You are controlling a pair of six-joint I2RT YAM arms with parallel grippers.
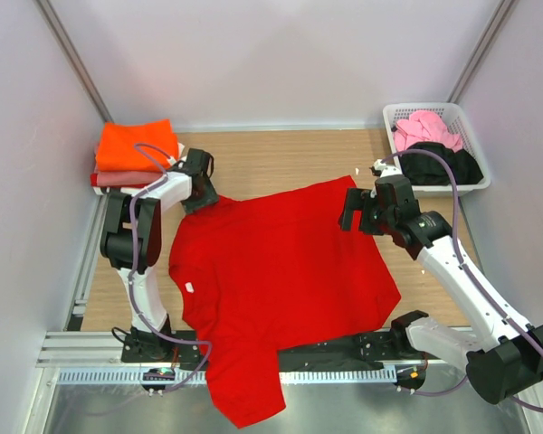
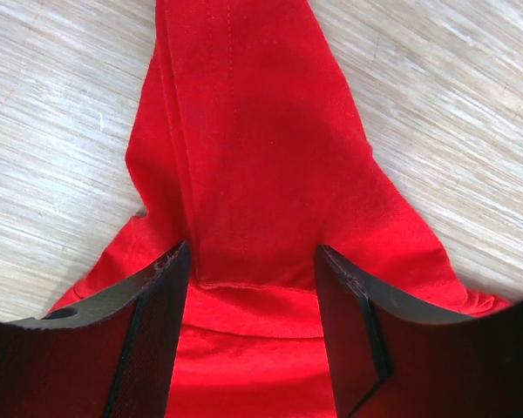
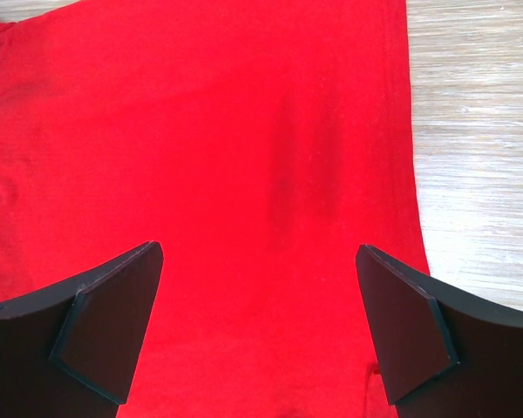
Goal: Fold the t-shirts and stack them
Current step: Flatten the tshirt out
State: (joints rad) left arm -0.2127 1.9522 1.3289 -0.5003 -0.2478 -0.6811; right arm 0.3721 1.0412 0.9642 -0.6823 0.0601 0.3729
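The bright red t-shirt [image 1: 281, 271] lies spread flat on the wooden table, one sleeve hanging over the near edge. My left gripper [image 1: 199, 194] is at the shirt's far left corner. In the left wrist view it [image 2: 253, 252] stands open, a bunched sleeve of the red shirt [image 2: 244, 157] lying between the fingers. My right gripper [image 1: 353, 212] hovers over the far right corner, wide open above flat red cloth [image 3: 244, 157] near the shirt's edge [image 3: 257, 251]. A folded orange shirt [image 1: 136, 145] rests on a salmon-pink one [image 1: 118, 178] at the back left.
A white slatted basket [image 1: 466, 127] at the back right holds a pink shirt [image 1: 425, 127] and a black shirt [image 1: 445, 165]. White walls close in the table on three sides. A metal rail [image 1: 81, 362] runs along the near edge.
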